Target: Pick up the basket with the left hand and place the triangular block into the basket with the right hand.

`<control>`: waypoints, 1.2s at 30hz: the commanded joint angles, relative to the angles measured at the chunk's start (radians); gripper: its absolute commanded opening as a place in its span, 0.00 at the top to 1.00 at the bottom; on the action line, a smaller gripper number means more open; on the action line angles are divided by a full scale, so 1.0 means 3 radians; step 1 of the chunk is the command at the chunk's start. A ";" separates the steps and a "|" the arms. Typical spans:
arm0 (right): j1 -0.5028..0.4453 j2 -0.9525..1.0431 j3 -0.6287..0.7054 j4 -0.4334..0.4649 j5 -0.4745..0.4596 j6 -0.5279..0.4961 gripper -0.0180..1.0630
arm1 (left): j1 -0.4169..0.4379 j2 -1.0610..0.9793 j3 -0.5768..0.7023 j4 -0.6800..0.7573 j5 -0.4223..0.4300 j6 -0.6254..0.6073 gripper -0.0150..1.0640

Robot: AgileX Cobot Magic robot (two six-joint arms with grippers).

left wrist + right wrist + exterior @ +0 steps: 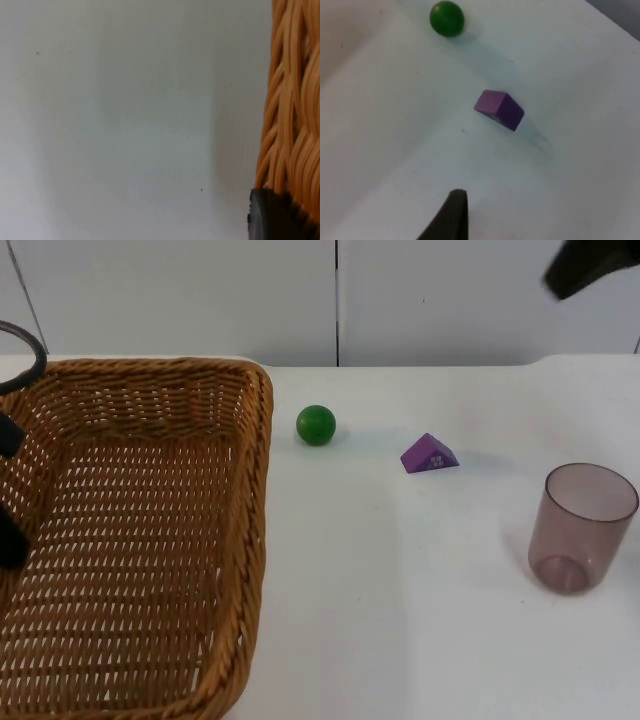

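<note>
Basket: we see a large woven wicker basket (140, 540) at the left side of the table (400, 620) in the top view, open side up, its inside bare.

Left gripper: we see the left gripper (10, 490) at the basket's left edge in the top view, its black parts lying against the weave there. In the left wrist view one black fingertip (277, 217) presses on the orange wicker rim (295, 100); we cannot tell from this whether the fingers are closed on the rim or merely against it.

Triangular block: we find the purple triangular block (430, 454) lying on the white table, well apart from the basket, between the ball and the cup. In the right wrist view it (499, 109) lies alone on the table top, touching nothing.

Right gripper: we see part of the black right arm (590, 265) high above the table's far right corner in the top view. One dark fingertip (451, 215) appears in the right wrist view, apart from the block; we cannot tell how wide this gripper stands.

Green ball: we see a green ball (316, 425) just beside the basket's right wall, left of the block.

Cup: we see a translucent purple-grey cup (580, 528) standing upright near the table's right edge.
</note>
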 commanded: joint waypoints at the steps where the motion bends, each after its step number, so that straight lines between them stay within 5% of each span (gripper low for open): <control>1: 0.0118 0.0339 -0.0334 -0.0190 0.0138 -0.0105 0.09 | 0.0006 -0.0043 -0.0005 -0.0107 0.0049 0.0017 0.99; 5: 0.0244 0.1023 -0.0917 -0.0229 0.0140 -0.0228 0.12 | 0.0006 -0.0043 -0.0005 -0.0107 0.0049 0.0017 0.99; 15: 0.0290 0.1922 -0.1585 -0.0191 0.0174 -0.0684 0.15 | 0.0006 -0.0043 0.0077 -0.0104 0.0025 0.0017 0.99; 31: 0.0358 0.2383 -0.1638 -0.0039 -0.0145 -0.1254 0.21 | 0.0006 -0.0043 0.0077 -0.0118 -0.0063 0.0017 0.99; 36: 0.0404 0.2473 -0.1638 -0.0124 -0.0196 -0.1285 0.32 | 0.0006 -0.0043 0.0077 -0.0110 -0.0076 0.0017 0.99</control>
